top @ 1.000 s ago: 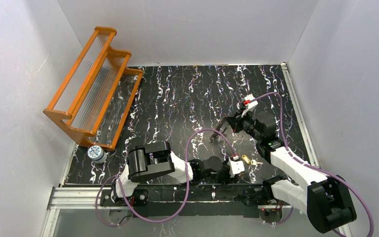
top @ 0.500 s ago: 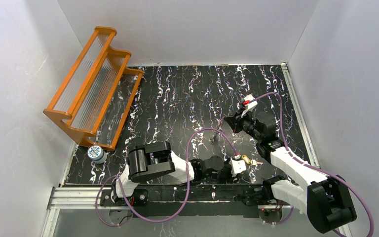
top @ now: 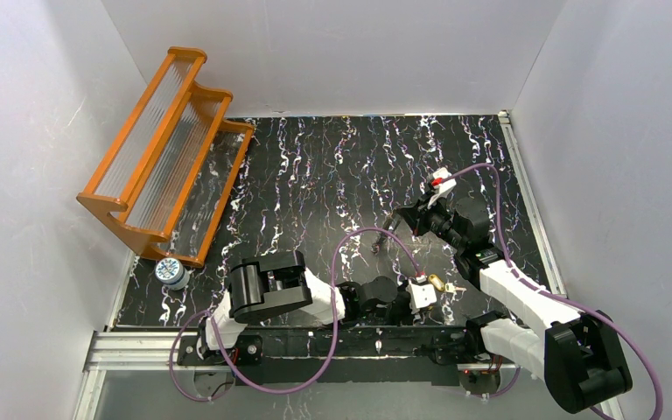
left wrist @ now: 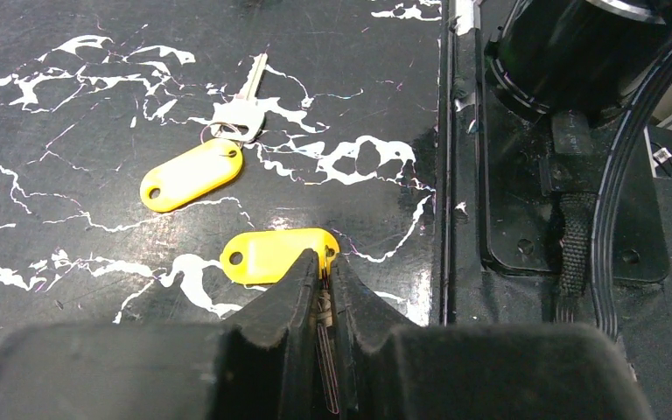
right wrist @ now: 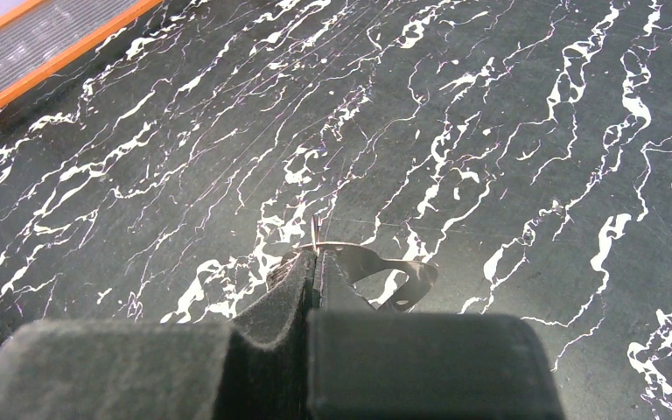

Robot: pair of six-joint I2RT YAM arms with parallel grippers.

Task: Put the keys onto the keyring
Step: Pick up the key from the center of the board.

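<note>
Yellow near key lay lower centre of left wrist view, left gripper nearly together, pinching its end, right gripper clamped on keyring mid-frame; grasp step, next probably lift, align hole to ring.

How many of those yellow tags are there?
2. One yellow plastic tag lies on the black table, a silver key at its end; the other tag is pinched by the left gripper. More may be hidden.
</note>
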